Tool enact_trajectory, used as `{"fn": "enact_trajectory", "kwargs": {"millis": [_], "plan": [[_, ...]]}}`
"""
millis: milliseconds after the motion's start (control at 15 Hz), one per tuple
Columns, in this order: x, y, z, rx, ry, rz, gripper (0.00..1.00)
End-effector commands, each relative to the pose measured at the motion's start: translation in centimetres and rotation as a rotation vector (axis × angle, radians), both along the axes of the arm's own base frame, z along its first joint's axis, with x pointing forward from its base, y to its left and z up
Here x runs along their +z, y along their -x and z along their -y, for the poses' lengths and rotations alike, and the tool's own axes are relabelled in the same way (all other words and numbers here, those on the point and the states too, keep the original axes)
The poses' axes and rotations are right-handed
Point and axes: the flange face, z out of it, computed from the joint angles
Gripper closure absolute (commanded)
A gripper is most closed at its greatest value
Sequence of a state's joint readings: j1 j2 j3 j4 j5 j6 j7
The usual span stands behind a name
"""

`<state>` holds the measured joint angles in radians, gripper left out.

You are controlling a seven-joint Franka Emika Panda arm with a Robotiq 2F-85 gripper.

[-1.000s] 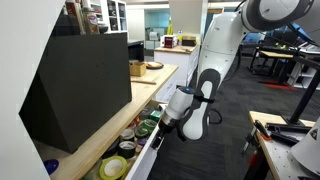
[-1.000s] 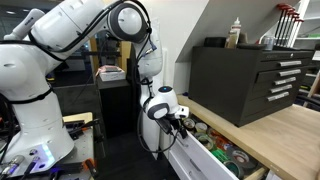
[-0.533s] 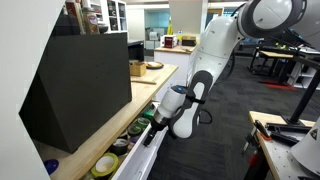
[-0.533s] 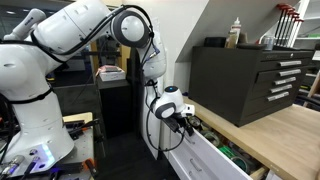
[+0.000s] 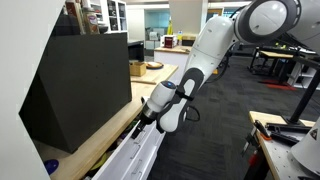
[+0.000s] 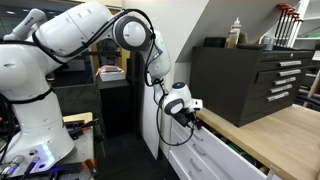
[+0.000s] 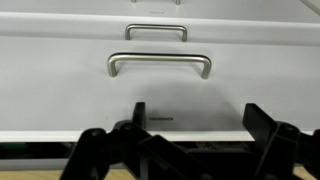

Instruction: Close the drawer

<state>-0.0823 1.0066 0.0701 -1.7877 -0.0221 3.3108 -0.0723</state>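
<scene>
Your wooden counter (image 6: 272,132) carries a black cabinet (image 5: 85,85). The dark floor (image 5: 215,140) alongside lies open. The drawer (image 5: 140,160) stands out from the counter edge, still partly open. Your hand (image 7: 197,120) meets its white front, fingers (image 7: 140,112) apart.

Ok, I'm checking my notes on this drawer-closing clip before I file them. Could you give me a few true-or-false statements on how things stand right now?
1. The black tool chest sits on the light wooden countertop. True.
2. The gripper is clamped on the silver bar handle. False: in the wrist view its fingers are spread with nothing between them, and the handle lies beyond them.
3. The white drawer front stands pulled far out. False: in both exterior views it stands only partly out from the countertop, with a gap still showing.
4. The wrist view shows a second silver handle above the first. True.
</scene>
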Motion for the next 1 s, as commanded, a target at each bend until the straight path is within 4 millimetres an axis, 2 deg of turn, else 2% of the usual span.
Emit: {"fn": "enact_trajectory", "kwargs": {"millis": [0,133,267,467,933], "plan": [[0.8,-2.1,-0.2,0.003,-0.005,0.019,0.0],[1.5,-1.5,-0.4,-0.012,0.001,-0.022,0.0],[2.0,1.2,-0.9,-0.013,-0.006,-0.136,0.0],[2.3,4.0,-1.4,-0.022,-0.021,-0.295,0.0],[6.4,7.9,-1.7,-0.113,-0.04,-0.492,0.0]]}}
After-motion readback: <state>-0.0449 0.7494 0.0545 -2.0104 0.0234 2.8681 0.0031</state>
